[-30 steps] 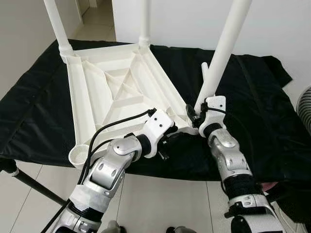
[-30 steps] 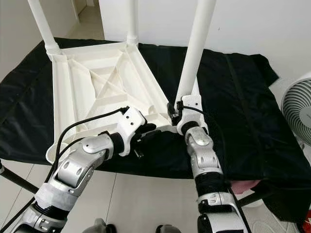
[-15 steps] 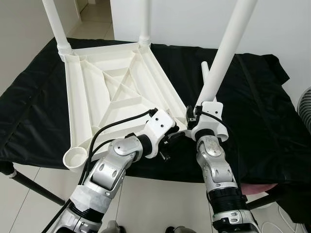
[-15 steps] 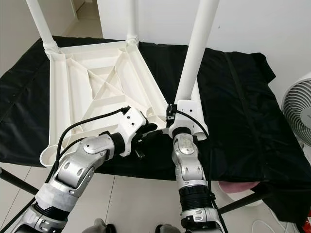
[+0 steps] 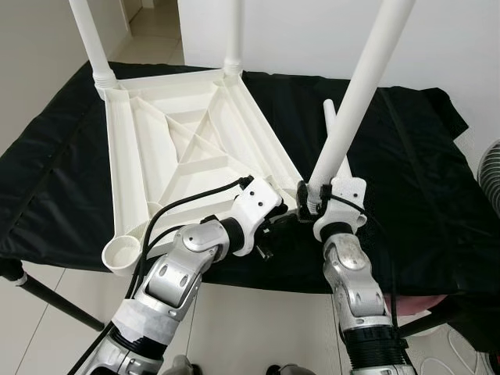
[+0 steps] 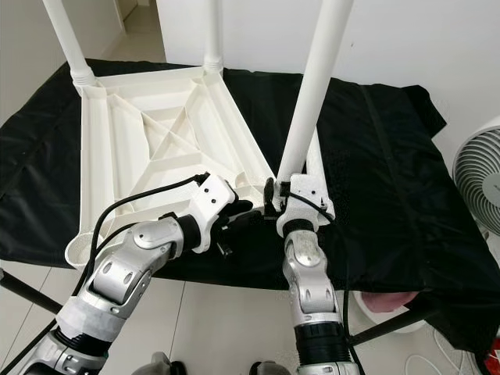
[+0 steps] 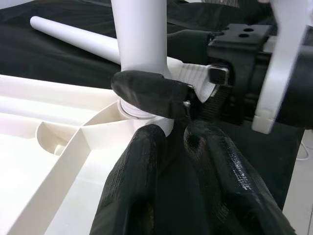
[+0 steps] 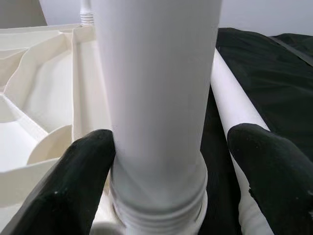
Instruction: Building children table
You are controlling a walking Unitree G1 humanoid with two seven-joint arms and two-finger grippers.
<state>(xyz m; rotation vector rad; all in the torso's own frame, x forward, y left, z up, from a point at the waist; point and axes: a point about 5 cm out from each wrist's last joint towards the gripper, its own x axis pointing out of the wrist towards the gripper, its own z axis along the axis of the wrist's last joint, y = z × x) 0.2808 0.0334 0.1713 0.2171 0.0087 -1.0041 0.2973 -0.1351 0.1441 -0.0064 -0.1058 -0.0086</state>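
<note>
A white plastic tabletop (image 5: 125, 156) lies upside down on a black cloth. Two white legs (image 5: 90, 39) stand in its far corners. A third leg (image 5: 355, 94) stands tilted in the near right corner socket. My right gripper (image 5: 311, 195) straddles the base of this leg: one finger (image 8: 83, 166) touches it, the other finger (image 8: 274, 161) stands off, so it is open. My left gripper (image 7: 171, 132) is at the same corner from the near side, its fingertips slightly apart beside the socket. A loose leg (image 5: 330, 113) lies on the cloth behind.
The near left corner socket (image 5: 123, 251) holds nothing and overhangs the edge of the cloth-covered surface (image 5: 422, 180). A white fan (image 6: 480, 176) stands on the floor at the right. Tiled floor lies below the near edge.
My right wrist has turned around the leg's base and shifted a little, with its forearm swinging in under it. The left gripper has kept its place at the corner.
</note>
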